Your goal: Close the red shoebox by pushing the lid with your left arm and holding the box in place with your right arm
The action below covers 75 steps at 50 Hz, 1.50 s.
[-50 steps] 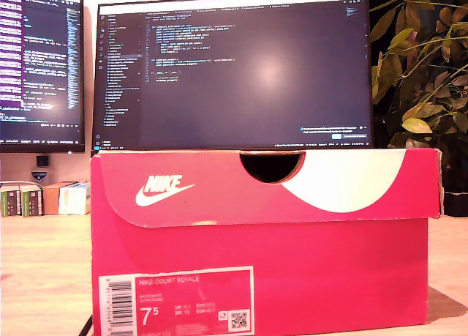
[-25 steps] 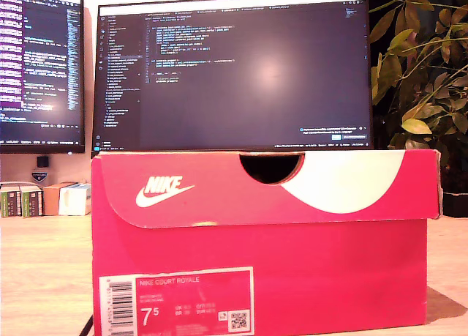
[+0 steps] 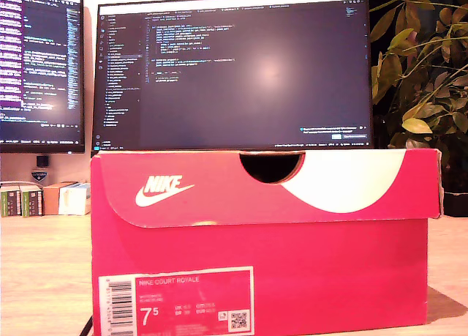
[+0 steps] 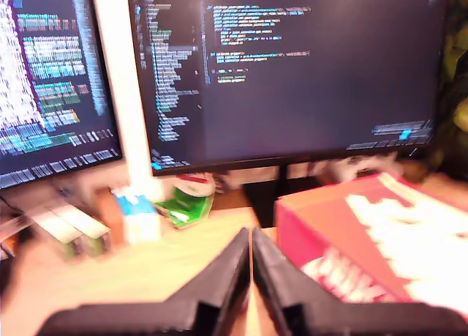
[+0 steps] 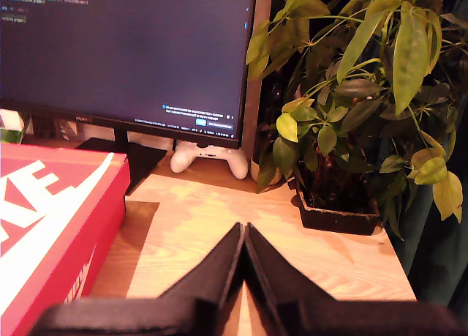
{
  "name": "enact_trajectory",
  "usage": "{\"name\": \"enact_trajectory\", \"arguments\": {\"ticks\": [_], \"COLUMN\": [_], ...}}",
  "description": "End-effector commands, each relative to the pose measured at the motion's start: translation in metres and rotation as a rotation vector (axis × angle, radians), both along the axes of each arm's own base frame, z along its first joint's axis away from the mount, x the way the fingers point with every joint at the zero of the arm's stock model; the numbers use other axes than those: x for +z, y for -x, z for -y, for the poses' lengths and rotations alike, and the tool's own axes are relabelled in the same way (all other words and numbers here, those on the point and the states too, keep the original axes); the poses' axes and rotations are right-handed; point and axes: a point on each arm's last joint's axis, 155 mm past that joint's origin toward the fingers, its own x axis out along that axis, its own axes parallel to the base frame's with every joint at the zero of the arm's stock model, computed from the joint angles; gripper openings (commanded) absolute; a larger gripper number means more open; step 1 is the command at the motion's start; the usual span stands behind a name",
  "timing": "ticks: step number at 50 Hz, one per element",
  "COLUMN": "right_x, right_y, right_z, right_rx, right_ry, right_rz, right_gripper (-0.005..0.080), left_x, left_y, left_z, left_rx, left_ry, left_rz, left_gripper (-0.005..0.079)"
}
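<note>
The red Nike shoebox point(image 3: 263, 263) fills the exterior view, its lid point(image 3: 219, 189) lying flat down on it with the white swoosh and a thumb notch at the top edge. No arm shows in that view. In the first wrist view my first gripper point(image 4: 251, 237) is shut with nothing in it, beside and above the blurred red box point(image 4: 373, 241). In the second wrist view my second gripper point(image 5: 243, 232) is shut and empty over the wooden table, with the box's lid point(image 5: 51, 204) off to one side, not touched.
Two lit monitors point(image 3: 234, 69) stand behind the box on the wooden table point(image 3: 44, 277). A potted plant point(image 5: 351, 116) and a white game controller point(image 5: 208, 159) sit beyond my second gripper. Small cartons point(image 3: 44, 198) stand at the exterior view's left.
</note>
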Motion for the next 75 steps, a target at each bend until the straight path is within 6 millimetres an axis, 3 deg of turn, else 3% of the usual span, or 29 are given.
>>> {"name": "enact_trajectory", "arguments": {"ticks": [1,12,31,43,52,62,75], "right_x": [-0.006,-0.017,-0.024,-0.049,-0.056,-0.073,-0.096], "right_y": [-0.005,-0.014,-0.031,-0.037,-0.038,-0.042,-0.047], "right_z": [0.0,-0.005,-0.005,-0.005,-0.005,-0.005,-0.006], "right_rx": [-0.001,0.023,0.025,0.027,0.03,0.033,0.039], "right_ry": [0.0,0.001,0.044,0.075,0.111,0.125,0.09], "right_rz": [0.0,0.001,0.066,0.019,0.005,-0.03,-0.067], "right_gripper": [-0.0012,-0.0012,-0.0012,-0.0012,-0.0012,-0.0012,-0.0012], "left_x": [-0.008,-0.027,-0.038,-0.042,-0.049,-0.075,-0.081], "left_y": [-0.003,-0.011,-0.021,-0.022,-0.023,-0.03,-0.032], "left_z": [-0.001,-0.002,-0.003,-0.003,-0.005,-0.006,-0.006], "left_rx": [0.004,0.003,0.002,0.003,0.008,0.009,0.007], "left_ry": [-0.043,-0.063,-0.129,-0.169,-0.183,-0.182,-0.175], "left_rz": [0.002,-0.028,0.004,0.008,-0.011,-0.063,-0.068], "left_gripper": [-0.0019,-0.0019,-0.0019,-0.0019,-0.0019,-0.0019,-0.0019]}}
